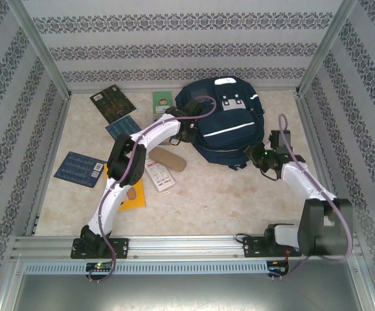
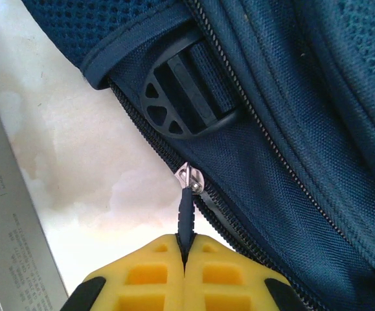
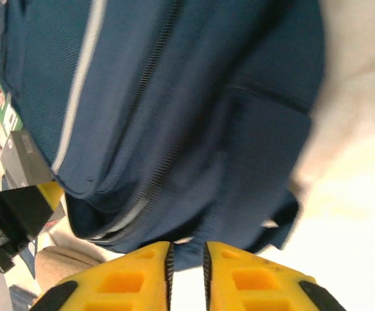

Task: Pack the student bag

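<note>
The navy student bag (image 1: 229,120) lies at the back middle of the table, white stripes facing up. My left gripper (image 1: 188,134) is at its left side. In the left wrist view that gripper (image 2: 186,249) is shut on the dark blue zipper pull (image 2: 186,210), which hangs from the silver slider (image 2: 190,176) just below a black strap buckle (image 2: 181,97). My right gripper (image 1: 257,155) is at the bag's near right corner. Its yellow jaws (image 3: 187,249) stand slightly apart, with bare table showing between them and the blurred bag fabric (image 3: 193,97) just beyond the tips.
Left of the bag lie a dark patterned booklet (image 1: 113,103), a green book (image 1: 163,100), a blue book (image 1: 122,128), a blue card (image 1: 78,168), a tan oval piece (image 1: 168,159), a white packet (image 1: 161,176) and an orange sheet (image 1: 134,194). Patterned walls and metal posts enclose the table.
</note>
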You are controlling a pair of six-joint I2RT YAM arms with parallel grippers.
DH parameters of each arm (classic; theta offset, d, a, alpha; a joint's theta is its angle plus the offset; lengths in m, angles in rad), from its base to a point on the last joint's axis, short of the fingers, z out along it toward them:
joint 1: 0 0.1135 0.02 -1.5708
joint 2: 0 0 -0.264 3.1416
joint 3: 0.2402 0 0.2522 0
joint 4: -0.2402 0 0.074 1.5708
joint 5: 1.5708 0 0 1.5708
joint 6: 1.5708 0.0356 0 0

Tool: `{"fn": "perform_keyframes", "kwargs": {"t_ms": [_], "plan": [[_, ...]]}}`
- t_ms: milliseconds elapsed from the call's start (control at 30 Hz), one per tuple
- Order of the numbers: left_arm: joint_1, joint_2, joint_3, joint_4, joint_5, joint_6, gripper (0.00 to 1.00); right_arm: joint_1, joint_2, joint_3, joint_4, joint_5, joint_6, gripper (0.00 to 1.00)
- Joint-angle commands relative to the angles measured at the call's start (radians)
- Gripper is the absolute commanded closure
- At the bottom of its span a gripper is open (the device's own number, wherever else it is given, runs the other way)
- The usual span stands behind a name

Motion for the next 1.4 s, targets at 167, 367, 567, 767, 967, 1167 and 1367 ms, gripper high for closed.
{"fn": "perform_keyframes", "kwargs": {"t_ms": [167,367,567,767,967,1167,1367], "plan": [[-0.011,-0.133,-0.062,-0.05,0.049,-0.049,0.56,0.04,0.287,0.328,-0.09,0.133,-0.321,0.66],[-0.011,-0.132,-0.078,-0.042,0.1,-0.151,0.55,0.043,0.462,0.446,-0.172,0.146,-0.405,0.74],[-0.007,-0.025,0.03,-0.078,0.086,-0.215,0.54,0.081,0.418,0.282,-0.135,0.125,-0.383,0.78],[-0.006,0.09,0.164,-0.099,0.092,-0.215,0.54,0.2,0.31,0.118,-0.092,0.113,-0.303,0.8],[-0.006,0.166,0.256,-0.095,0.125,-0.194,0.54,0.359,0.229,0.062,-0.059,0.121,-0.189,0.8],[-0.006,0.179,0.283,-0.065,0.166,-0.181,0.54,0.499,0.276,0.093,-0.008,0.119,-0.106,0.77],[-0.005,0.109,0.274,-0.102,0.129,-0.165,0.47,0.501,0.276,0.133,-0.023,0.153,-0.136,0.74]]}}
